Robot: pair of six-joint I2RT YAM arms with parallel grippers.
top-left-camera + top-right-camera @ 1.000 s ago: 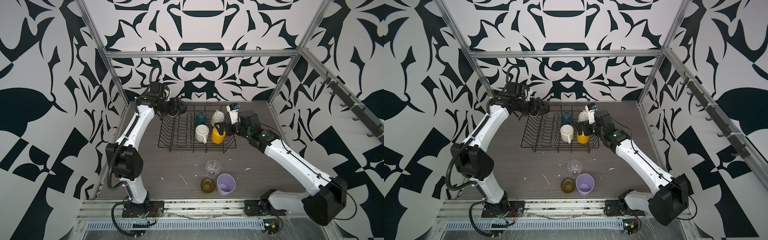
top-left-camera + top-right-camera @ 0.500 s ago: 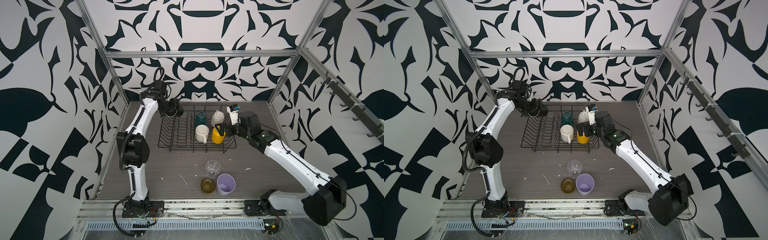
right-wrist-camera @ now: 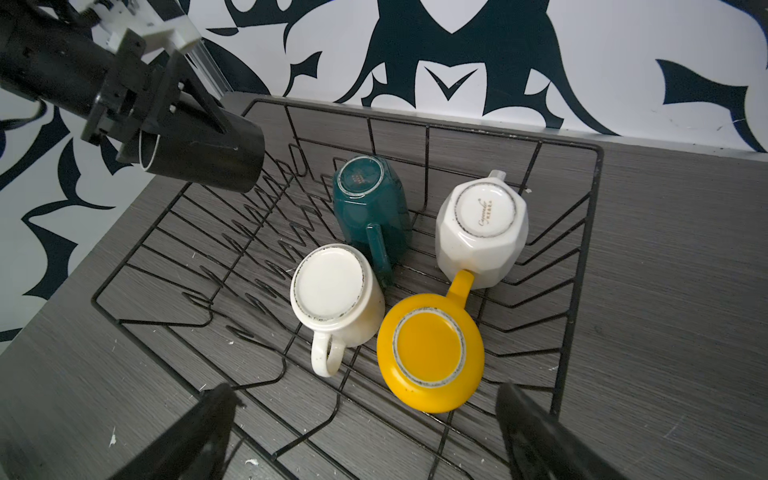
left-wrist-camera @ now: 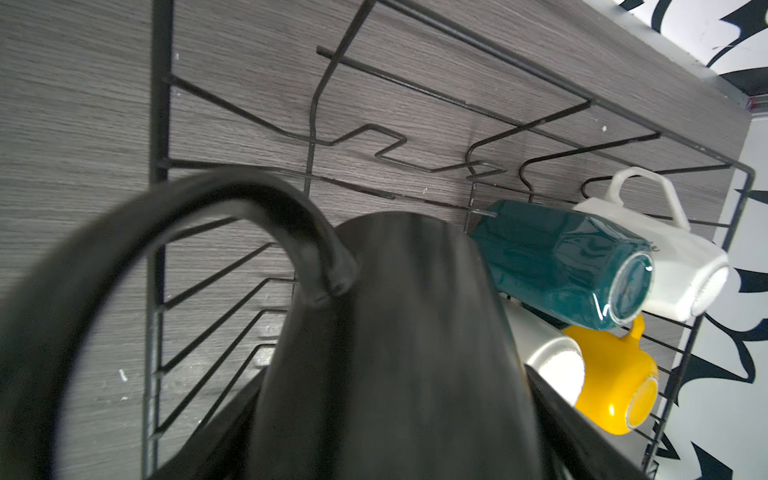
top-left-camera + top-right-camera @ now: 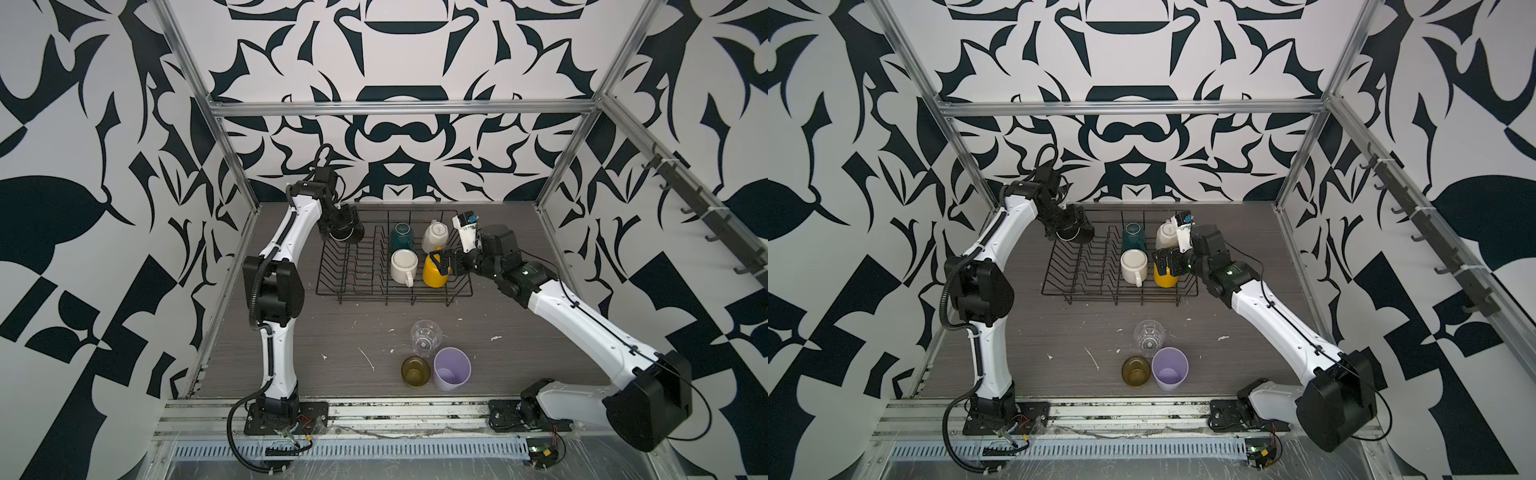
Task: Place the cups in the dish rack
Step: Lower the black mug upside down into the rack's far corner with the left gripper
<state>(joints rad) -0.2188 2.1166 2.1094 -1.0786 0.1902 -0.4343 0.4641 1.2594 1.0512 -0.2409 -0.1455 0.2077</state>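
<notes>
My left gripper (image 5: 338, 222) is shut on a black mug (image 5: 348, 232), held tilted over the far left corner of the black wire dish rack (image 5: 395, 297). That mug fills the left wrist view (image 4: 395, 332). Inside the rack, upside down, stand a teal mug (image 3: 368, 203), a faceted white mug (image 3: 482, 228), a plain white mug (image 3: 332, 295) and a yellow mug (image 3: 430, 353). My right gripper (image 5: 444, 262) hangs open just above the yellow mug, holding nothing. A clear glass (image 5: 425, 336), an amber glass (image 5: 415, 371) and a lilac tumbler (image 5: 451, 368) stand on the table in front.
The rack's left half has only upright divider prongs (image 3: 266, 232). The back wall runs close behind the rack. White scuffs and crumbs (image 5: 368, 359) dot the grey table between the rack and the three front cups.
The left arm has swung its elbow inward and brought the black mug slightly lower over the rack's far left corner. The right arm has not moved.
</notes>
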